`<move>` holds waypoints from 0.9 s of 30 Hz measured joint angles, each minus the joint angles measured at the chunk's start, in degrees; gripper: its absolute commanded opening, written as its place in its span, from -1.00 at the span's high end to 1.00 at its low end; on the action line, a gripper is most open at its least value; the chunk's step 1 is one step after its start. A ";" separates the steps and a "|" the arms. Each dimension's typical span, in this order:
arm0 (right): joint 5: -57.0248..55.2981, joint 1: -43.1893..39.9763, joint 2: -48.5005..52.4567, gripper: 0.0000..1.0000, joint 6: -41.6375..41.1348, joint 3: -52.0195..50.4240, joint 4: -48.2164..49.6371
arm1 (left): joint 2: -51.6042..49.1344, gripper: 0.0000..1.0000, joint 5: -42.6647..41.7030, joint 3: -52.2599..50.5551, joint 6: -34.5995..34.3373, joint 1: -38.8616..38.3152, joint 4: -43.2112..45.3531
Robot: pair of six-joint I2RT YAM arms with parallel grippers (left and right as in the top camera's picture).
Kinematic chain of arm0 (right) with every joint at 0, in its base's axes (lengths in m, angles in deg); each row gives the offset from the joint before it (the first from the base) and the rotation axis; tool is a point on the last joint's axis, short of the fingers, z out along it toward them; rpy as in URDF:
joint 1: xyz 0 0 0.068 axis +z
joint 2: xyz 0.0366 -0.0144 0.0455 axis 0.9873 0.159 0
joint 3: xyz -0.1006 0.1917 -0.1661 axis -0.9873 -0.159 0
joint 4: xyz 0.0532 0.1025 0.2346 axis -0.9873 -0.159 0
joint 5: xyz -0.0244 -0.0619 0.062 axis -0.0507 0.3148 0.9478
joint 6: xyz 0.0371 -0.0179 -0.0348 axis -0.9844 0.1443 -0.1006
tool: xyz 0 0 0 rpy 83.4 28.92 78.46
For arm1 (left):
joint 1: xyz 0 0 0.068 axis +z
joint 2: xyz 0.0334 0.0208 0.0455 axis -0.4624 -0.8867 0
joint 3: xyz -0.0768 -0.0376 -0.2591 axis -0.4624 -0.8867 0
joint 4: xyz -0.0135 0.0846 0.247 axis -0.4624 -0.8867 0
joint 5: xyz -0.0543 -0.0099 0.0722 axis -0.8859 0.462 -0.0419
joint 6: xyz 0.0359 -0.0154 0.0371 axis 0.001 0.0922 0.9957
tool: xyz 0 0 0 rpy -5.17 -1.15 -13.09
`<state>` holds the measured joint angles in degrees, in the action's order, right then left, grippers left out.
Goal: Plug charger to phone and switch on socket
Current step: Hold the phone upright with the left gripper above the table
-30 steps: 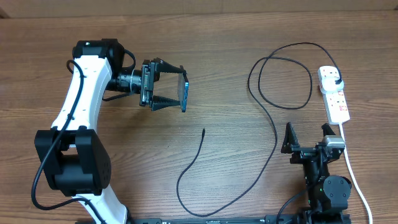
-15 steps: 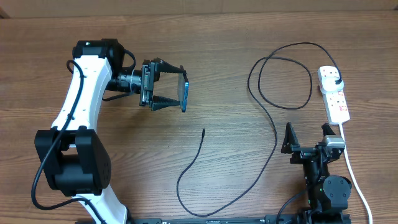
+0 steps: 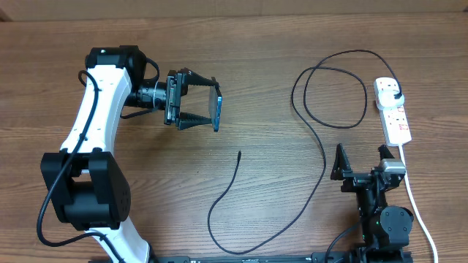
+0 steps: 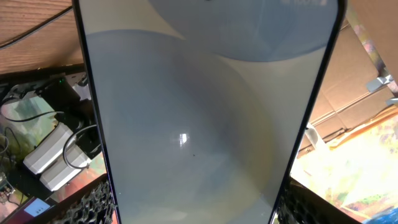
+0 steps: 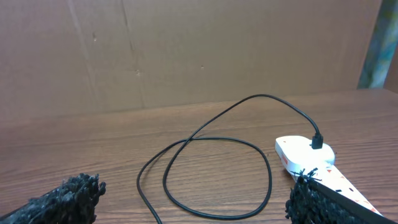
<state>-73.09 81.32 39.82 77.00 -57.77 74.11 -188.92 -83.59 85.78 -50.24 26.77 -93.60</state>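
Observation:
My left gripper [image 3: 208, 104] is shut on the phone [image 3: 218, 105] and holds it on edge above the table at the upper left. In the left wrist view the phone [image 4: 205, 112] fills the frame between my fingers, its screen pale grey-blue. The charger [image 3: 322, 157] is a thin black cable looping across the table; its connector tip [image 3: 240, 153] lies free below the phone and its plug head [image 3: 395, 90] sits in the socket [image 3: 393, 111], a white power strip at the right. My right gripper [image 3: 361, 162] is open and empty, just below the socket. The cable loop [image 5: 205, 174] and socket [image 5: 305, 155] show ahead of it.
The socket's white lead [image 3: 417, 204] runs down the right side past my right arm's base. A cardboard wall [image 5: 186, 50] stands behind the table. Cables and boxes [image 4: 50, 155] lie off the table beside the phone in the left wrist view.

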 measured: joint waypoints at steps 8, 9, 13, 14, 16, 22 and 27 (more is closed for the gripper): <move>0.02 0.00 0.00 -1.00 0.00 0.00 -0.02 | 0.00 0.92 0.04 0.00 -0.02 0.00 0.00; 0.02 0.00 0.00 -1.00 -0.02 0.00 0.00 | 0.00 0.91 0.04 0.00 -0.02 0.00 0.00; 0.00 0.00 0.00 -1.00 0.00 0.00 -0.02 | 0.00 0.92 0.04 0.00 0.00 0.00 0.04; 0.02 0.00 0.00 -1.00 0.00 0.00 -0.02 | 0.00 0.92 0.04 0.00 0.00 0.00 0.04; 0.02 0.00 0.00 -1.00 -0.02 0.00 -0.02 | 0.00 0.92 0.04 0.00 0.00 0.00 0.11; 0.00 0.00 0.00 -1.00 -0.02 0.00 -0.02 | 0.00 0.92 0.04 0.00 -0.02 0.00 0.42; 0.00 0.00 0.00 -1.00 -0.02 0.00 -0.02 | 0.00 0.92 0.20 0.00 0.02 0.00 1.51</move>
<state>-73.09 81.32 39.82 76.97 -57.77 74.09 -188.92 -83.39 85.78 -50.22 26.77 -92.09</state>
